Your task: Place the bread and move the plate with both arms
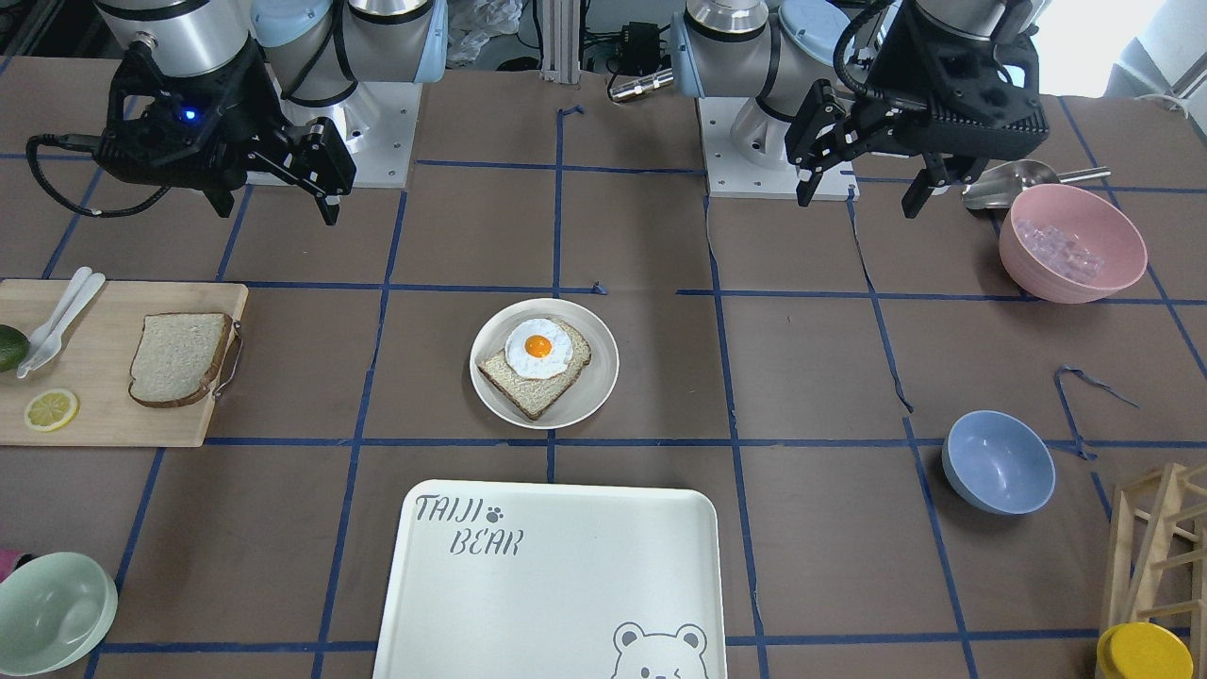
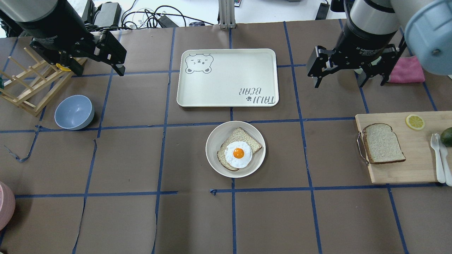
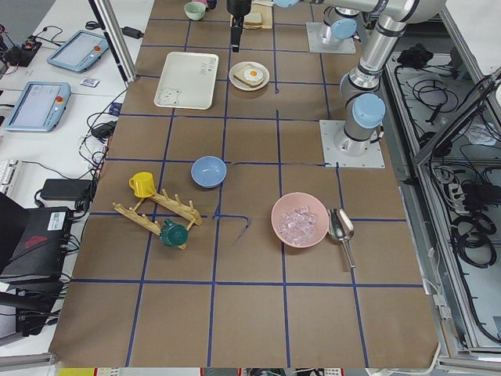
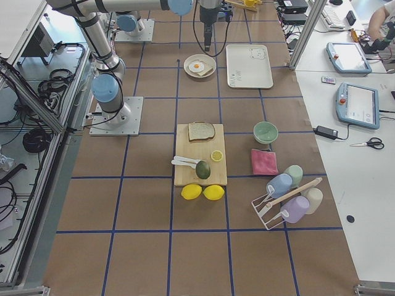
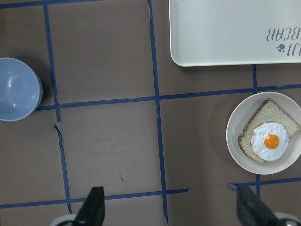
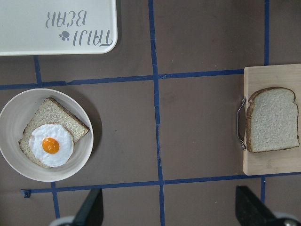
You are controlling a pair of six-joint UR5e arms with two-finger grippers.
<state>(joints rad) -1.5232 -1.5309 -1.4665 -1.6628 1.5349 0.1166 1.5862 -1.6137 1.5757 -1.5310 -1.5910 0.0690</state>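
The right gripper (image 2: 348,80) hangs wide open and empty, well apart from the bread (image 2: 384,143), which lies flat on the cutting board (image 2: 416,165) on its side; the left gripper (image 1: 860,203) is equally spread and holds nothing. The plate (image 2: 213,155), carrying an egg-topped slice, sits mid-table near the tray (image 2: 226,77). Nothing seems begun: next, the right arm likely must descend over the bread and pinch its edges.

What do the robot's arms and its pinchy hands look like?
The left arm and right arm are shiny silver-grey tubes with round light blue joint caps. The left end effector and right end effector are chunky black, each with two fingers. The right one has a tiny blue light and a looping black cable.
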